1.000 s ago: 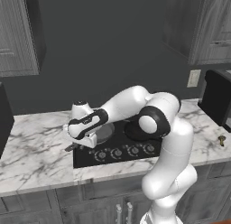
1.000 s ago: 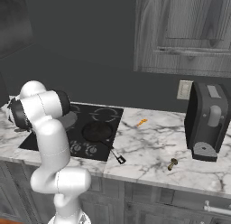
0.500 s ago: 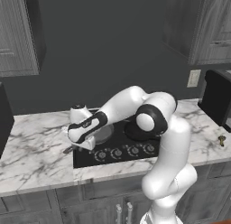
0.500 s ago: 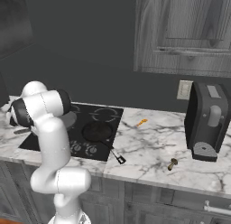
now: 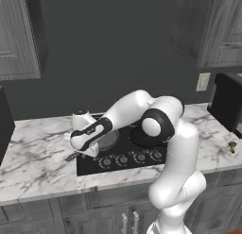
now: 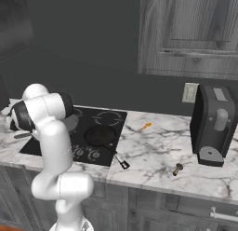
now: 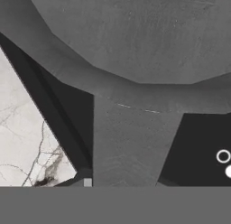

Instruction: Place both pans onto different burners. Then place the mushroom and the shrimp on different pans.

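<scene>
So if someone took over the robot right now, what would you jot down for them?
Gripper: down at the handle of the grey skillet; can't tell if it is gripping.
Grey skillet: over the left side of the cooktop.
Black pan: on a front burner.
Shrimp and mushroom: on the counter, right of the cooktop.
Left: settle the skillet on its burner, then put one food item in each pan.

Skillet [image 5: 107,138] on cooktop [image 6: 109,119] L side; black pan [image 6: 98,135] R front burner; shrimp [image 6: 146,126], mushroom [image 6: 177,169] on worktop [image 6: 153,153] R of cooktop.
</scene>
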Robot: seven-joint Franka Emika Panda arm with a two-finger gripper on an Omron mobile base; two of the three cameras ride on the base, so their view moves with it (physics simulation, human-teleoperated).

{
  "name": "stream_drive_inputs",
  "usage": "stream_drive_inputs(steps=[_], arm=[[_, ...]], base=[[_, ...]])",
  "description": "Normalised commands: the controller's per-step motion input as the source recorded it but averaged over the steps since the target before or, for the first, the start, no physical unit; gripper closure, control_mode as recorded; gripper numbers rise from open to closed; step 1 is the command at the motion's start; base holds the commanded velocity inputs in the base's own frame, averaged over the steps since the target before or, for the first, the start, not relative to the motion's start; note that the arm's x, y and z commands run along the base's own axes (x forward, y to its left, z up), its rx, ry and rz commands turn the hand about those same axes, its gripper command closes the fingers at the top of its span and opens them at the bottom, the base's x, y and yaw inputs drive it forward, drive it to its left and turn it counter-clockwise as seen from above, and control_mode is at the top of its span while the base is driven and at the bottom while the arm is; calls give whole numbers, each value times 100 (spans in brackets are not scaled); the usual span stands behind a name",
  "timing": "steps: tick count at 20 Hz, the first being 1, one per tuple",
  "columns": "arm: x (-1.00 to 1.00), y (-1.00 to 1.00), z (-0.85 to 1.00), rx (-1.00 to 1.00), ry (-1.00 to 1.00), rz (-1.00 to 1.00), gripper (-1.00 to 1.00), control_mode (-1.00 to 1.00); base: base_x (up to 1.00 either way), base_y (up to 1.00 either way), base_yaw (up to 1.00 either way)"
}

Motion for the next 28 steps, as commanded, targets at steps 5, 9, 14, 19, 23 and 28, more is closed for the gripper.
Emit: stream_drive_inputs(steps=[5,9,14,19,23,28], arm=[[0,0,0,0,0,0,-100,-100],[1,0,0,0,0,0,-100,-100],[0,-3,13,0,0,0,-100,-100],[0,-16,41,0,0,1,-100,-100],[0,-27,43,0,0,2,-100,-100],[0,-42,34,0,0,3,-100,-100]], base=[[0,0,0],[0,0,0],[0,0,0],[0,0,0],[0,0,0],[0,0,0]])
